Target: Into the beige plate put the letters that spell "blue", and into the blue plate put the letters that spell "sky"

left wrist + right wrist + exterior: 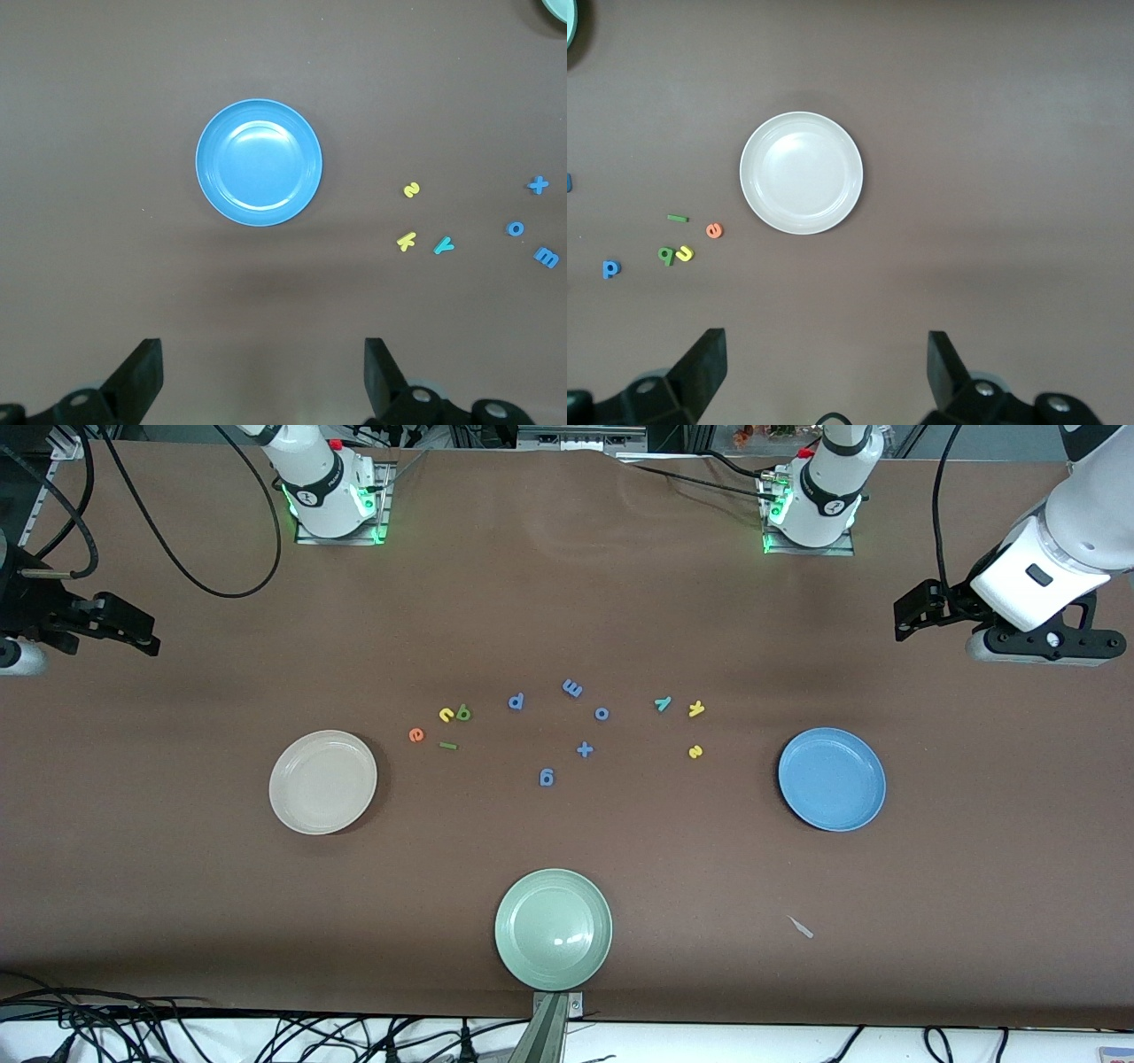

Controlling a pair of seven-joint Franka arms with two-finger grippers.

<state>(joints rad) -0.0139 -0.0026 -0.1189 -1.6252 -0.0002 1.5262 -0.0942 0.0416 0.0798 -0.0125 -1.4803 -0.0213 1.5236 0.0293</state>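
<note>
The beige plate [322, 782] [801, 173] lies empty toward the right arm's end. Beside it on the table are orange e [415, 734] [714, 230], olive l [448, 746] [677, 218], yellow u [446, 714] [684, 254] and green b [463, 712] [665, 255]. The blue plate [831, 779] [259, 162] lies empty toward the left arm's end, with teal y [662, 704] [443, 245], yellow k [696, 708] [406, 241] and yellow s [695, 752] [411, 189] beside it. My right gripper [133, 633] [826, 367] and left gripper [912, 613] [263, 372] hang open and empty over bare table at their own ends.
A pale green plate [553, 928] sits near the table's front edge. Blue letters p [516, 701], m [572, 687], o [601, 713], a plus sign [584, 749] and a g [547, 778] lie between the two letter groups.
</note>
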